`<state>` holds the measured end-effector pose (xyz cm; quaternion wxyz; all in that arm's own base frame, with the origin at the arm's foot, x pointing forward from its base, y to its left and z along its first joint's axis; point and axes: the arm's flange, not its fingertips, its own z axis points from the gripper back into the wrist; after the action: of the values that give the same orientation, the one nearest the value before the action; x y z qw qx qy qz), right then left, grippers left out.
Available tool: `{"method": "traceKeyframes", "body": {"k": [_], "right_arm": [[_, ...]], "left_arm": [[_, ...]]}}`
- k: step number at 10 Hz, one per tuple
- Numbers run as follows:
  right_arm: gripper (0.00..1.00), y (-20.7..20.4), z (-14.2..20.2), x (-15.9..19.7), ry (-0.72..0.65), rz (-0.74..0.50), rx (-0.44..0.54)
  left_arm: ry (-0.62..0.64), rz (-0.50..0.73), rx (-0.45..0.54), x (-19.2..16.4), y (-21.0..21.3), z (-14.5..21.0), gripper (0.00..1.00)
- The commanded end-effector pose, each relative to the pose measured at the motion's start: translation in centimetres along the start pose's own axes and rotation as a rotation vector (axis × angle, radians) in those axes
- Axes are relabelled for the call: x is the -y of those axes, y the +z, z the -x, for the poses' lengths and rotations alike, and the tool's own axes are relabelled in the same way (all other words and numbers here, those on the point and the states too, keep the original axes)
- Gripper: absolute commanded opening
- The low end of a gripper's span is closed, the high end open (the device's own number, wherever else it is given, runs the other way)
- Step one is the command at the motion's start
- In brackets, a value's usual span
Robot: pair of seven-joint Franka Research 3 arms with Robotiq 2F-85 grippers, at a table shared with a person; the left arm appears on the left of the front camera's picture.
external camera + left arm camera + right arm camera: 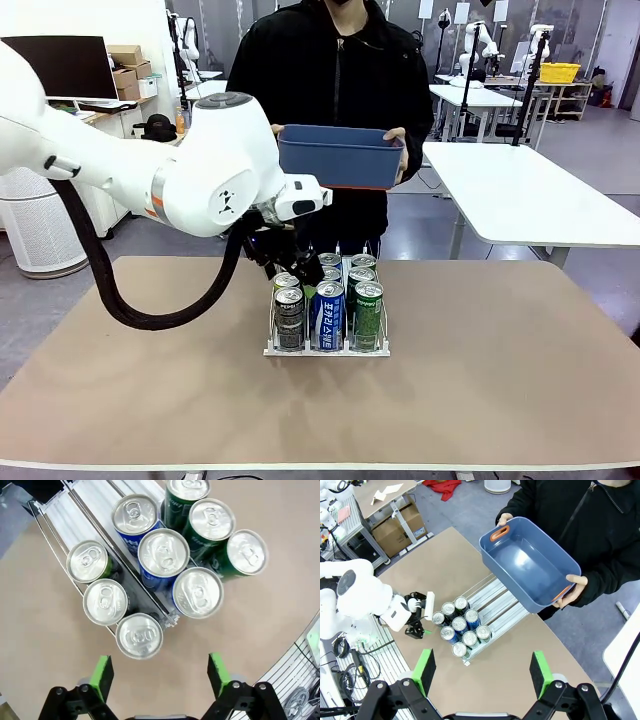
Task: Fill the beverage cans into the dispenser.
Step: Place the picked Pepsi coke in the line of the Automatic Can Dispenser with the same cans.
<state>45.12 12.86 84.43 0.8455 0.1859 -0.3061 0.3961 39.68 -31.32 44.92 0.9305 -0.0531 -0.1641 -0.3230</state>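
Left pincer [160, 680] spread wide above the dispenser [327, 345], green pads holding nothing and touching nothing; the nearest silver can top lies just beyond the fingertips. Beverage cans [164, 552] stand upright in the dispenser's three lanes, three per lane: green ones in one outer lane, blue-and-white in the middle, dark ones in the other outer lane. The dispenser sits mid-worktop [500, 380]. Right pincer [480, 675] also wide and empty, high above the worktop. A person at the far side holds an empty blue bin [340, 155] in both hands.

grey floor [600, 150], white tables [530, 200], cardboard boxes [128, 70]
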Motion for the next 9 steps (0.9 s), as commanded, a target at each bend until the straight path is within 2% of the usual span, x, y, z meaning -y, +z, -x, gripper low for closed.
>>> {"method": "traceKeyframes", "body": {"k": [1,4,6,8,9], "right_arm": [[1.00,0.1,0.0,-0.1,0.001,-0.001,-0.001],[1.00,0.1,0.0,-0.1,0.001,-0.001,-0.001],[1.00,0.1,0.0,-0.1,0.001,-0.001,-0.001],[1.00,0.1,0.0,-0.1,0.001,-0.001,-0.001],[1.00,0.1,0.0,-0.1,0.001,-0.001,-0.001]], "left_arm": [[-0.076,0.048,0.016,-0.7,2.7,1.7,1.00],[-0.224,0.073,0.080,-3.2,8.3,2.6,1.00],[-0.271,0.097,0.125,-4.8,11.9,2.7,1.00],[-0.288,0.131,0.137,-5.3,12.8,2.6,1.00],[-0.261,0.056,0.134,-5.0,12.7,2.3,1.00]]}}
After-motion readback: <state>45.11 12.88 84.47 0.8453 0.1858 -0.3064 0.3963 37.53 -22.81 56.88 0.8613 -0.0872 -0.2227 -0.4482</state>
